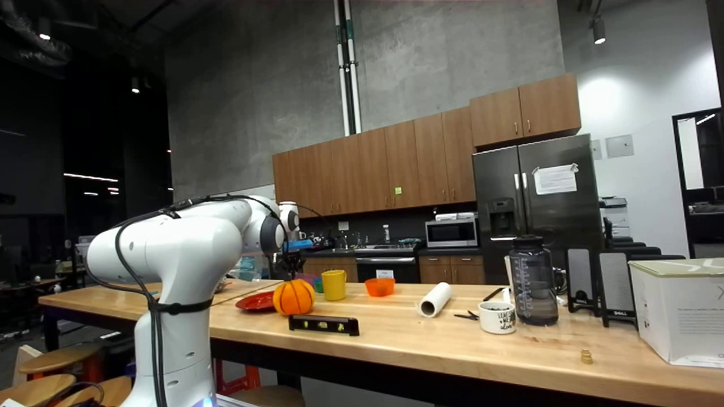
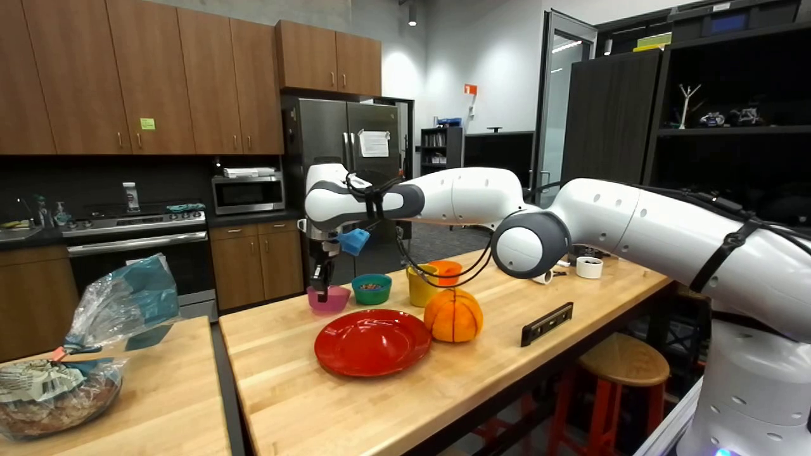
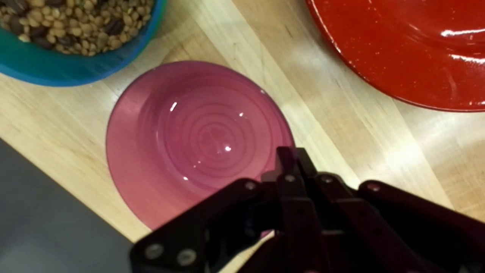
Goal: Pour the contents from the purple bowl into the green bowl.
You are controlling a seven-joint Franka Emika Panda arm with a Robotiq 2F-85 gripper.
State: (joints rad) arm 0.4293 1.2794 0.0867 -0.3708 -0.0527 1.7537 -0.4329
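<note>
pincer [image 3: 295, 149] pinches the empty purple bowl [image 2: 336, 300] by its rim, left of the laden green bowl [image 2: 372, 296] in both exterior views; pouring seemingly done, best settled flat before release.

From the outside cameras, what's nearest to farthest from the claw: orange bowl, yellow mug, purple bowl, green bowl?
In both exterior views:
1. Purple bowl, rim at the gripper.
2. Green bowl, right of it.
3. Yellow mug, further right.
4. Orange bowl, rightmost.

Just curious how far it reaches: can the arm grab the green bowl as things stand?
Probably not right now: its gripper looks shut on the purple bowl. After letting go, likely yes: the green bowl sits close beside, with nothing seen between.
</note>
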